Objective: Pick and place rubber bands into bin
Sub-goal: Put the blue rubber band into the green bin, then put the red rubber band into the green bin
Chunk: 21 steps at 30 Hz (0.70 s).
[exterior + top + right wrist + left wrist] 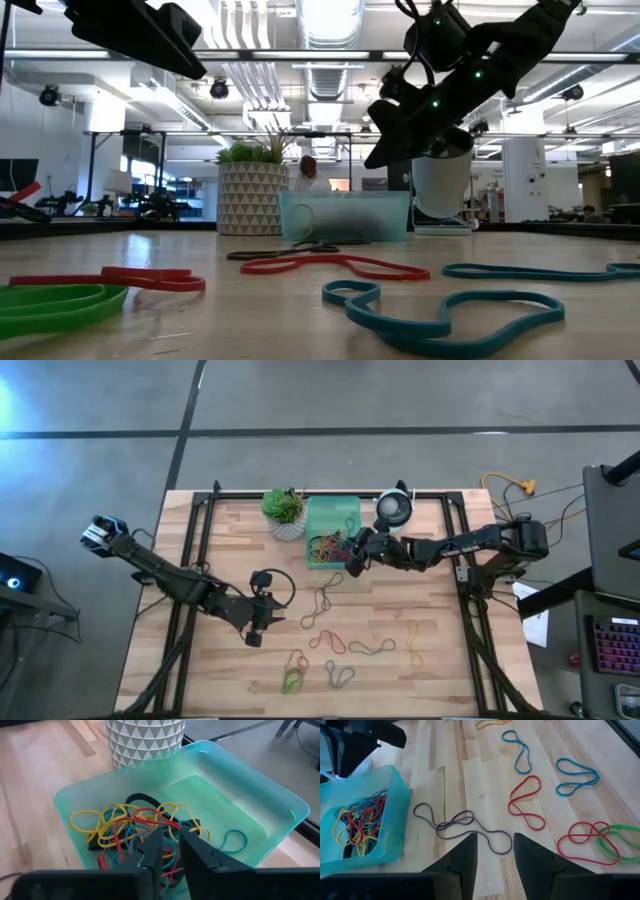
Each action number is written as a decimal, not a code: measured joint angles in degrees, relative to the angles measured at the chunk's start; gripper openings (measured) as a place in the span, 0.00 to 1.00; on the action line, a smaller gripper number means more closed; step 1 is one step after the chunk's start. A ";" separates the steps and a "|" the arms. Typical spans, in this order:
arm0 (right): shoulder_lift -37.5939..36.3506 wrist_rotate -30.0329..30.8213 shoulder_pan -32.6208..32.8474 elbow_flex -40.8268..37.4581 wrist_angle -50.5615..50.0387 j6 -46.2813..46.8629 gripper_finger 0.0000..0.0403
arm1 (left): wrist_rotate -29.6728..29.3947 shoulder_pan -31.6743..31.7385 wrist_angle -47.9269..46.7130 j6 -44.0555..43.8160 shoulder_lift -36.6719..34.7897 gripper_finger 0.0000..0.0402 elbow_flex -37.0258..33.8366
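Observation:
The mint-green bin (312, 532) sits near the table's far edge and holds a tangle of yellow, red, teal and black rubber bands (131, 824). My right gripper (352, 560) hovers over the bin's right near corner, above its rim in the low view (378, 152), fingers a narrow gap apart (171, 846) and nothing between them. My left gripper (254, 634) is open (495, 851) above the table's middle left. A dark band (457, 823) lies flat just ahead of it. Loose red (327, 641), teal (372, 648), yellow (414, 643) and green (291, 681) bands lie on the near half.
A white pot with a green plant (285, 513) stands left of the bin and a round white-and-dark device (394, 510) stands right of it. A black cable loop (276, 586) hangs by my left arm. Bare wood lies along the table's left side.

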 joint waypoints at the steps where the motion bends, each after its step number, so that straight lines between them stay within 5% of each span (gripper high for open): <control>1: 0.00 -0.01 0.00 0.00 0.00 0.02 0.15 | 0.00 0.00 0.00 0.00 0.00 0.28 0.00; 6: -0.38 -2.91 0.02 0.00 -0.49 -1.70 0.25 | 0.00 0.00 0.00 0.00 0.00 0.28 0.00; 15: -3.04 -33.04 4.27 0.00 -1.33 -7.84 0.31 | 1.77 0.02 2.05 -0.15 3.81 0.28 -1.07; 21: -3.08 -35.96 11.83 0.02 -2.43 -7.67 0.28 | 3.94 0.04 7.48 -0.04 7.38 0.28 -1.14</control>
